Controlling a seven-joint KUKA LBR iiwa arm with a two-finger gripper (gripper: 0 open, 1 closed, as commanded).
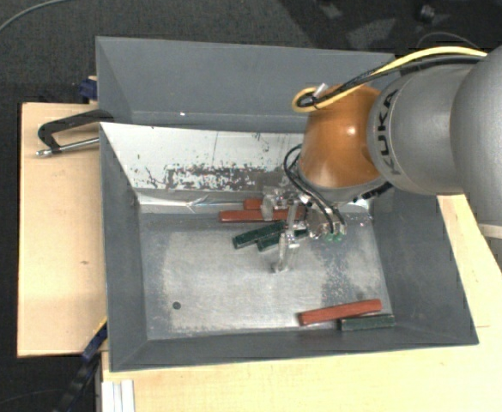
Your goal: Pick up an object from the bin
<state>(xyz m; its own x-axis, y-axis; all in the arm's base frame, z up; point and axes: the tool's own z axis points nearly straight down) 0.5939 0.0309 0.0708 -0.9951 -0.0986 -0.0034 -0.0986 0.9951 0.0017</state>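
My gripper (pixel 283 251) hangs low over the middle of the bin, a little right of centre, under the orange wrist cover. Just left of it, and touching or nearly touching it, lie two dark green bars (pixel 256 238), side by side and slightly slanted. Behind them, close to the back wall, is a red-brown bar (pixel 240 216), partly hidden by the gripper's metal body. Whether anything is in the gripper's hold is hidden.
Near the front right wall lie a longer red-brown bar (pixel 338 312) and a dark green bar (pixel 366 322) beside it. A small dark speck (pixel 176 306) sits on the floor at front left. The arm covers the bin's right rear part.
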